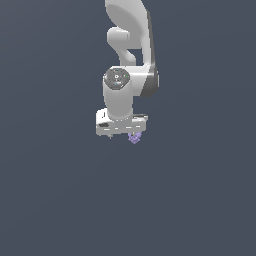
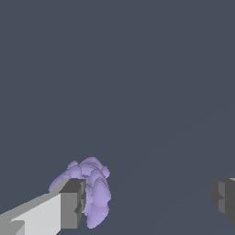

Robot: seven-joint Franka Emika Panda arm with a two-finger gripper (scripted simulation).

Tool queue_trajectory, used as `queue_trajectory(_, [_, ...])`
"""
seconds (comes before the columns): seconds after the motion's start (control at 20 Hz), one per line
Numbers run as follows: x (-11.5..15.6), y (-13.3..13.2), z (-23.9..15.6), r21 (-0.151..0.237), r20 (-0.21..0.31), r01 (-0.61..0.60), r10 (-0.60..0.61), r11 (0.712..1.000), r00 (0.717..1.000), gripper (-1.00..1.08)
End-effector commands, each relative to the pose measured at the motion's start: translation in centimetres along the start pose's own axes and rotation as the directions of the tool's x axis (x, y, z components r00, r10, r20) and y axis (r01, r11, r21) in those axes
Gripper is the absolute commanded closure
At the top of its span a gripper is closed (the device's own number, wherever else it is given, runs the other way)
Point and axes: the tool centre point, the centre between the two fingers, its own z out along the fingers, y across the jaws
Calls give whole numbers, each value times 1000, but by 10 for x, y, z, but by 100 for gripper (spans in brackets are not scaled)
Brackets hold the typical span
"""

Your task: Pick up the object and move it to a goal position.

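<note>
Wrist view: the gripper [image 2: 147, 202] shows two fingers, one pale grey finger [image 2: 50, 213] and one dark finger [image 2: 225, 195], far apart across the frame.
Jaws: spread wide, with a broad gap of bare grey ground between them; they clamp nothing.
Object: the pale purple lumpy object [image 2: 94, 190] sits beneath the tip of the pale finger, partly hidden by it, well apart from the dark finger.
Exterior view: the white arm [image 1: 132, 65] hangs down with the gripper [image 1: 122, 134] pointing at the ground.
Object there: the object [image 1: 134, 138] peeks out at about 5 o'clock of the hand's underside.
Surroundings: plain dark grey ground [image 1: 60, 200]; nothing stands near the object.
</note>
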Motion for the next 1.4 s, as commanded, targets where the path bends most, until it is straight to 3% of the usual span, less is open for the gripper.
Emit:
queue_trajectory(0.0, [-2,-3,2,-2,-2,65,-65,998,998,-92])
queue_trajectory(0.3, [-8,-11,8,-8,-8,241,-241,970,970,-92])
queue_trajectory(0.65, [-15,-21,14,-17,-12,439,-439,899,899,-92])
queue_trajectory(1.0, [-23,-31,19,-28,-14,617,-618,786,786,-92])
queue_trajectory(1.35, [-31,-41,25,-40,-13,769,-770,638,638,-92])
